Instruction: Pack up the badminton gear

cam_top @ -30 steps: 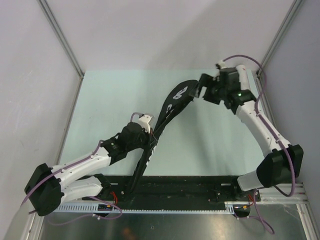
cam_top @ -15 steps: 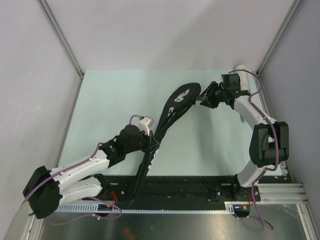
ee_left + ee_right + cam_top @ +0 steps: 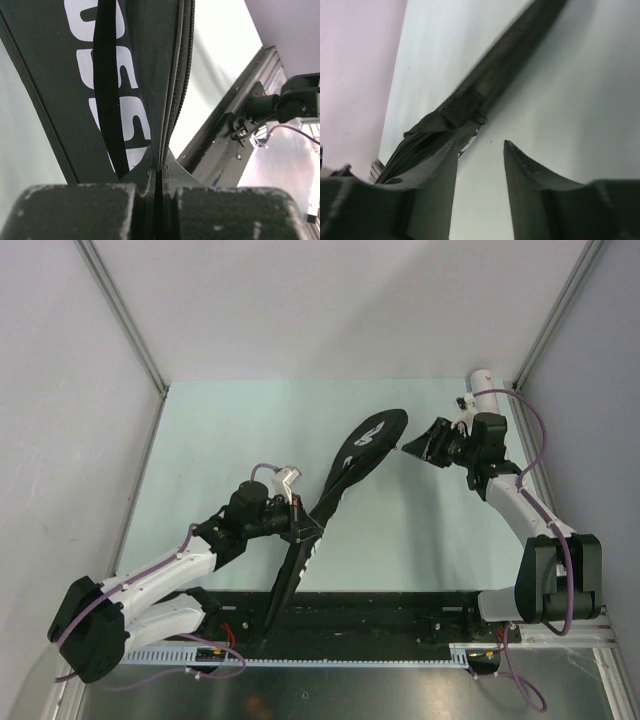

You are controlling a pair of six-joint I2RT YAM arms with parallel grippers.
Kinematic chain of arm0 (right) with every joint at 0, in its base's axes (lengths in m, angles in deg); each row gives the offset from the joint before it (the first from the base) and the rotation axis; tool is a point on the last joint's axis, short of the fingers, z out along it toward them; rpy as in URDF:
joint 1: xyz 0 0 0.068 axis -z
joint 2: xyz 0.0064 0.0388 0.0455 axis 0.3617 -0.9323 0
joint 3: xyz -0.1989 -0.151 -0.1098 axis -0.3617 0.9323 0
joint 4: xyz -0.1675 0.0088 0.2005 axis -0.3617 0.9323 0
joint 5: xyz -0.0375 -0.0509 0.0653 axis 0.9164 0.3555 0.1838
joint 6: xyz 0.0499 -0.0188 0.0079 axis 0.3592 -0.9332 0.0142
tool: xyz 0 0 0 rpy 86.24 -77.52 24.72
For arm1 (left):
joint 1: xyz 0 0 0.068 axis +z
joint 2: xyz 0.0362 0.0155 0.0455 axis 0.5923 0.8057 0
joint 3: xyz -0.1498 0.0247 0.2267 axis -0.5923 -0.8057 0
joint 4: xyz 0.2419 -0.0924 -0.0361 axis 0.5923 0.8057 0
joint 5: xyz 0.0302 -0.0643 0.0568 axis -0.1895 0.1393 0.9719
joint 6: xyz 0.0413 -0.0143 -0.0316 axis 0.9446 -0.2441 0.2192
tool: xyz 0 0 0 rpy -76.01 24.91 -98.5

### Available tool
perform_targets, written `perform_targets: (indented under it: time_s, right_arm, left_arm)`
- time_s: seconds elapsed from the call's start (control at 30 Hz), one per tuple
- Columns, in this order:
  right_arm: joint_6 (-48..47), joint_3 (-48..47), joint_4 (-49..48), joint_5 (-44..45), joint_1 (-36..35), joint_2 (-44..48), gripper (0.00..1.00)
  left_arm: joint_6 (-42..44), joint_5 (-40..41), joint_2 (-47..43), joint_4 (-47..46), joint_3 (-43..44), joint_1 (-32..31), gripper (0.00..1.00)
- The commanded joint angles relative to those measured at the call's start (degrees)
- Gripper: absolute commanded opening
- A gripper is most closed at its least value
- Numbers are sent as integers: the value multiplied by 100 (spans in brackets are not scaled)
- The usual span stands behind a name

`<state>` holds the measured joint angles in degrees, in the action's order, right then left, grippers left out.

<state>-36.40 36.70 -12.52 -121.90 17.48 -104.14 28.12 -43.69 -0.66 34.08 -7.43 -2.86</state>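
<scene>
The long black racket bag (image 3: 335,485) with white lettering stands on its edge, slanting from the near rail up to the table's middle. My left gripper (image 3: 303,530) is shut on the bag's zipped edge (image 3: 170,100) at mid length. My right gripper (image 3: 410,446) is open and empty, just right of the bag's wide end, not touching it; in the right wrist view the bag (image 3: 485,95) lies beyond the left finger (image 3: 435,170). No rackets or loose shuttlecocks are in view; a white shuttlecock tube is at the table's back right, behind the right arm.
The pale green table top (image 3: 220,450) is walled by white panels at back and sides. A black and metal rail (image 3: 380,615) runs along the near edge, with both arm bases on it.
My right gripper has partly closed and moved down, still empty. The bag's wide end has shifted slightly right. My left gripper has kept its hold.
</scene>
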Motion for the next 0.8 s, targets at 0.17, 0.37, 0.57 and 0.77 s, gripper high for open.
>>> perform_targets:
  time_s: [0.17, 0.37, 0.57, 0.77]
  right_arm:
    - [-471, 134, -1645, -1534, 232, 47, 31]
    - [-348, 195, -1015, -1149, 496, 221, 30]
    - [-5, 704, -645, -656, 566, 1206, 44]
    - [485, 1241, -2014, -1929, 557, 832, 47]
  left_arm:
    - [-466, -1441, -67, -692, 59, 244, 0]
    - [-597, -1599, -102, -753, 50, 358, 0]
    - [-729, -1783, 30, -788, 24, 490, 0]
    - [-844, -1933, 47, -911, -56, 534, 1]
